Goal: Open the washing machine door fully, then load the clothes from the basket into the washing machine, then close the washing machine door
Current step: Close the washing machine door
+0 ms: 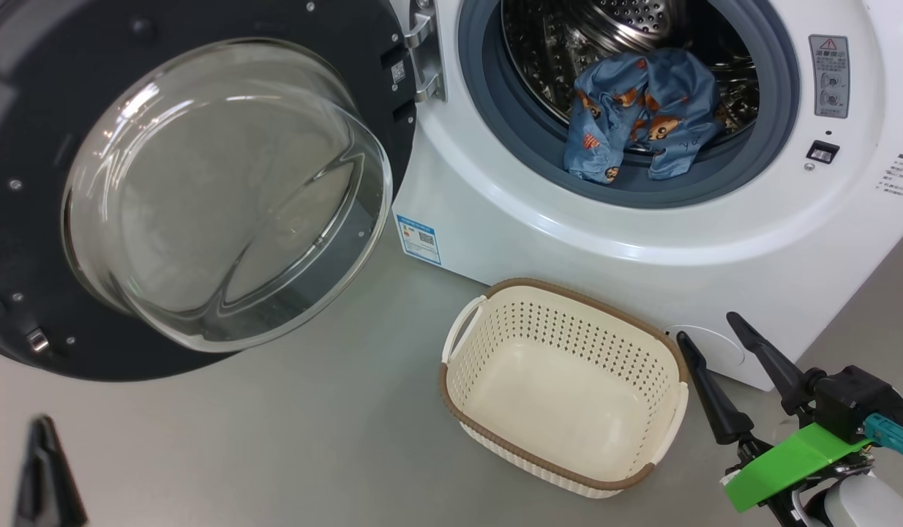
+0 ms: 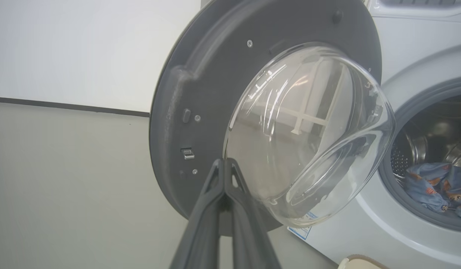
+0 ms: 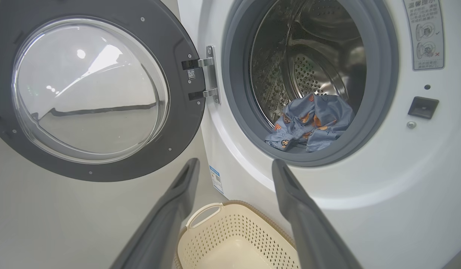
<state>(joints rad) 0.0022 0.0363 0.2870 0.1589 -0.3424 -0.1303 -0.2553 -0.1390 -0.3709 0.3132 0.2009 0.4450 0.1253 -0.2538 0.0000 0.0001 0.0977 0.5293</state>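
Head camera looks steeply down on the washing machine (image 1: 568,241); wrist cameras face it from lower, the left perhaps nearest its door (image 2: 178,112). All share the drum (image 1: 539,51).

The left gripper (image 2: 225,164) sits low on the robot's left, its two dark fingers pressed together. The right gripper (image 1: 706,326) points forward, fingers spread wide.
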